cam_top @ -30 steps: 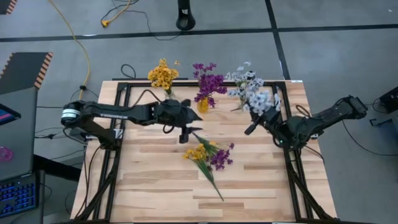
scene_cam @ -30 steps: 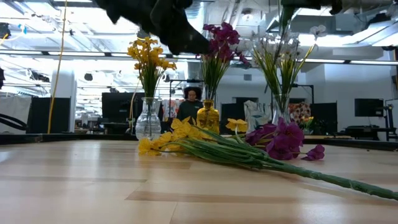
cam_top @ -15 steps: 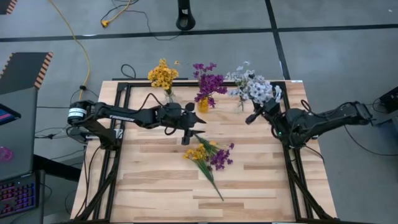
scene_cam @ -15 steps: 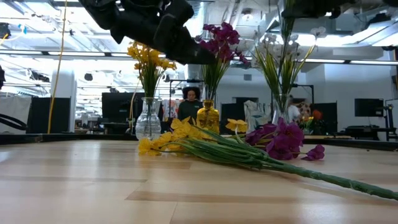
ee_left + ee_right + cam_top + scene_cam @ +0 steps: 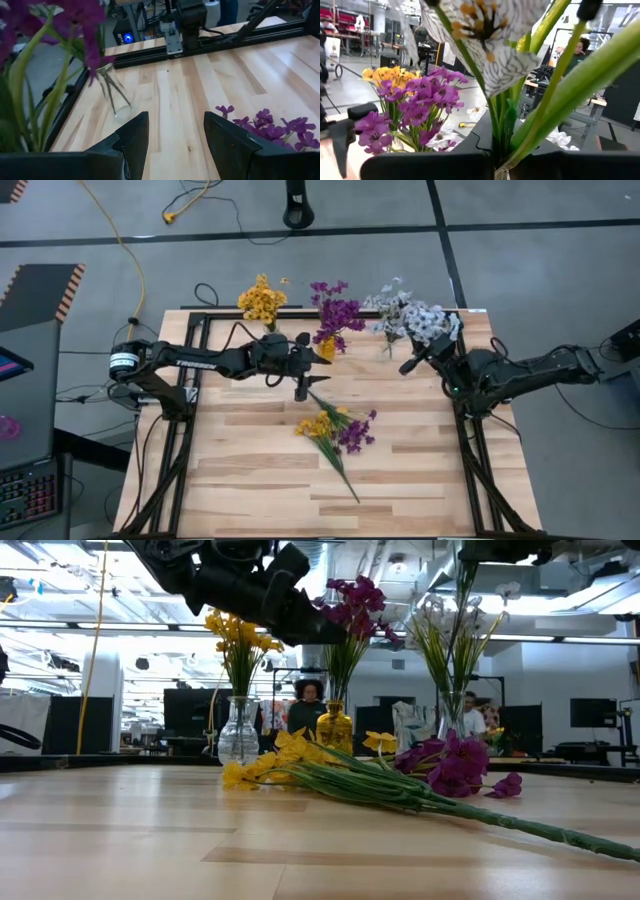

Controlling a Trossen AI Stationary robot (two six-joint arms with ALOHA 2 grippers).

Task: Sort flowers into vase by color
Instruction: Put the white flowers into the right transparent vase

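Observation:
Three vases stand along the far edge, holding yellow flowers (image 5: 262,300), purple flowers (image 5: 335,315) and pale flowers (image 5: 388,308). A loose bunch of yellow and purple sprigs (image 5: 335,430) lies flat mid-table, also in the low view (image 5: 400,780). My left gripper (image 5: 301,388) hovers open just far-left of that bunch, beside the purple vase; its wrist view shows spread fingers (image 5: 175,135) over bare wood. My right gripper (image 5: 408,365) is shut on a pale bluish-white sprig (image 5: 432,323) next to the pale vase. My right gripper pinches the pale sprig's green stems (image 5: 507,135) between its two fingers. The blossoms (image 5: 480,30) rise past the fingertips. The sprig is lifted clear of the table and its stems (image 5: 462,610) hang down over the clear vase (image 5: 450,720). Where their lower ends reach I cannot tell.
The near half of the wooden table (image 5: 260,490) carries only the long stem of the bunch. A dark metal frame (image 5: 190,330) borders the table. People (image 5: 308,705) move in the room behind. A yellow cable (image 5: 130,250) lies on the floor.
My right gripper has carried the pale sprig toward the far edge, so its blossoms now stand beside the pale flowers in the vase. My left gripper has drifted slightly toward the far right. The bunch on the table has not moved.

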